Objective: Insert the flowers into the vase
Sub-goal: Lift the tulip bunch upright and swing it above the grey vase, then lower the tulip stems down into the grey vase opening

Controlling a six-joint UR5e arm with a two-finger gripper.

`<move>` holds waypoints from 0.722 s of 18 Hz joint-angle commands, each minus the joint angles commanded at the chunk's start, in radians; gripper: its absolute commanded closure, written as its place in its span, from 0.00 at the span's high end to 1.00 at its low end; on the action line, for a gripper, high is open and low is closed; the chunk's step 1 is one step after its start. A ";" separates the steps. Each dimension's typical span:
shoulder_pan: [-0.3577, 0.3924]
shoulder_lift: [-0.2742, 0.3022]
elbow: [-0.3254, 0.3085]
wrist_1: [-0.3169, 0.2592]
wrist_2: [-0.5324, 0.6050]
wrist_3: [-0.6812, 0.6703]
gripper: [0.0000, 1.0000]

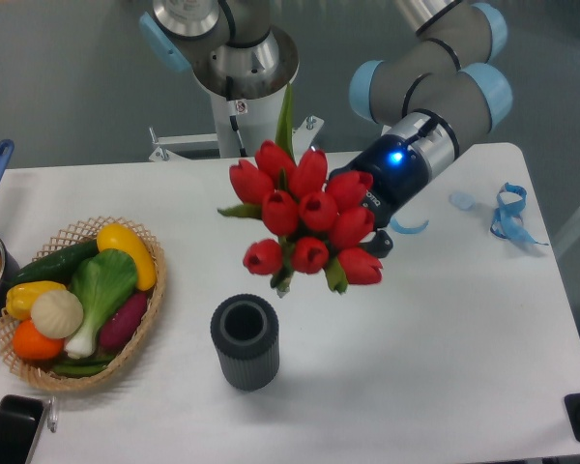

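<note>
I am holding the red tulip bunch [304, 217] aloft above and behind the ribbed grey vase [245, 341], my end effector [367, 208] pinching its stems, and risking the wide bunch catching the rim and toppling it.

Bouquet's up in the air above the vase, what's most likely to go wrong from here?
1. The flowers are much wider than the mouth of the vase, and the stem ends only just show below the blooms, so the stems may miss the opening.
2. The vase is small and stands free on the table; a sideways push from the bunch could tip it.
3. The gripper is mostly hidden behind the bunch, so grip security is unclear; the flowers could slip.
</note>
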 joint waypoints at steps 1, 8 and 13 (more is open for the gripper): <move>-0.006 -0.001 0.001 0.000 0.000 0.006 0.22; -0.038 -0.026 -0.017 -0.002 -0.067 0.086 0.22; -0.029 -0.041 -0.043 -0.002 -0.072 0.161 0.22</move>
